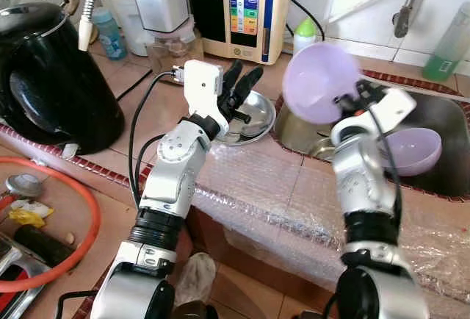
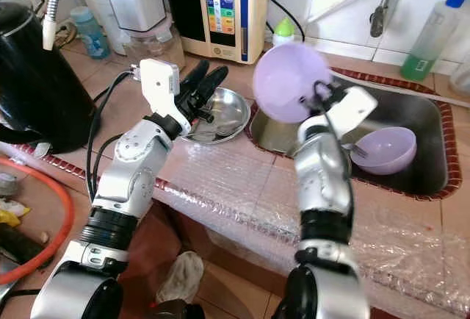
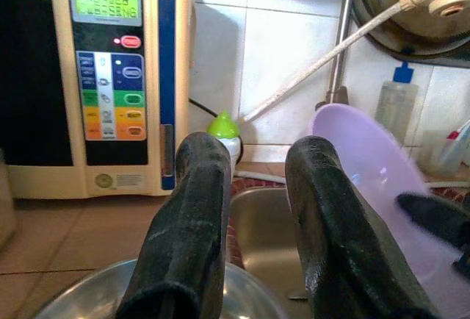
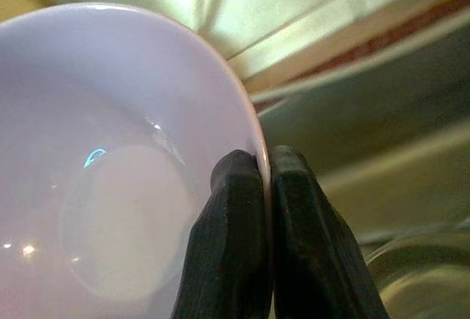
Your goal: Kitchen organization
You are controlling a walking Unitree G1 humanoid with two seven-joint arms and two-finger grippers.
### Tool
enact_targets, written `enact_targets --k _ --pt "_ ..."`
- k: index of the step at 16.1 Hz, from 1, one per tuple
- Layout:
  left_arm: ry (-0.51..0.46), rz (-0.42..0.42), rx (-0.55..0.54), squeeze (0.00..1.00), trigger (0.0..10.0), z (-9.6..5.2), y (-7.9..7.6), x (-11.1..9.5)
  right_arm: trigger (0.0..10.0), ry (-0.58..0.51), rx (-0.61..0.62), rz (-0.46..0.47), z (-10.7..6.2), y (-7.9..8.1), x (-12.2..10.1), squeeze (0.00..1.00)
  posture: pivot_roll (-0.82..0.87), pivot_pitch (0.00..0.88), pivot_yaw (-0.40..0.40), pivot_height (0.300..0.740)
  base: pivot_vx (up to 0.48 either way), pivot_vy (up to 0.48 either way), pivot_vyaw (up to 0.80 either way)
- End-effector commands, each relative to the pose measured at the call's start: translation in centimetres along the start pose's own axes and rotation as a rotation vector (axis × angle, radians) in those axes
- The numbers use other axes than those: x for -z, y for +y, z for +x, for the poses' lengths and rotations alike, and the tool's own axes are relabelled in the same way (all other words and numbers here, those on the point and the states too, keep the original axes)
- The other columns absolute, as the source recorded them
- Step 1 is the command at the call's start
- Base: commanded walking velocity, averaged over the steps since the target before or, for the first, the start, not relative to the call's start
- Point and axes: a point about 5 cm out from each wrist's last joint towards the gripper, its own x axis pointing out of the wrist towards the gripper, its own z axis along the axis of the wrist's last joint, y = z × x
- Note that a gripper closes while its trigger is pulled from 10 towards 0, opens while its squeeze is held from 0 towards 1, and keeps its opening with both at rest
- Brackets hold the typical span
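Both my silver arms reach out over the bubble wrap [image 1: 294,209] that covers the counter edge [image 1: 95,168] below me. Beyond it, the sink [image 1: 448,124] sits to my right, with a second lilac bowl [image 1: 418,150] lying inside it. On my left stands the black kettle [image 1: 51,76], and an orange hose [image 1: 66,223] loops below the counter. Against the tiled wall stands the water machine [image 1: 246,6] with its coloured buttons, a green-capped bottle [image 1: 303,36] just beside it, and a green soap bottle [image 1: 452,43] farther right.

My right gripper [image 4: 263,187] is raised above the sink's near left corner, its two fingers pressed together on the rim of the lilac bowl [image 1: 319,82], one inside and one outside. That bowl is held up on its side, clear of the counter.

My left gripper [image 3: 257,216] hovers over the steel bowl [image 1: 253,117], which sits on the counter just left of the sink. Its fingers [image 1: 241,84] are spread apart with nothing between them, and they do not touch the steel bowl.
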Motion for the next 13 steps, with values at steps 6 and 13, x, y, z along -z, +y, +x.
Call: enact_targets --k 6,13 --pt "0.278 0.120 0.073 1.00 10.0 -3.8 1.2 3.5 10.0 0.052 0.357 -0.301 0.2 -6.9 0.8 1.00 -0.03 0.000 0.074 0.740 0.000 0.000 0.00" --pt "0.401 0.203 0.223 1.00 10.0 -5.3 0.8 4.1 10.0 0.107 0.352 -0.318 0.1 -6.9 2.5 1.00 -0.02 0.000 0.061 0.740 0.000 0.000 0.00"
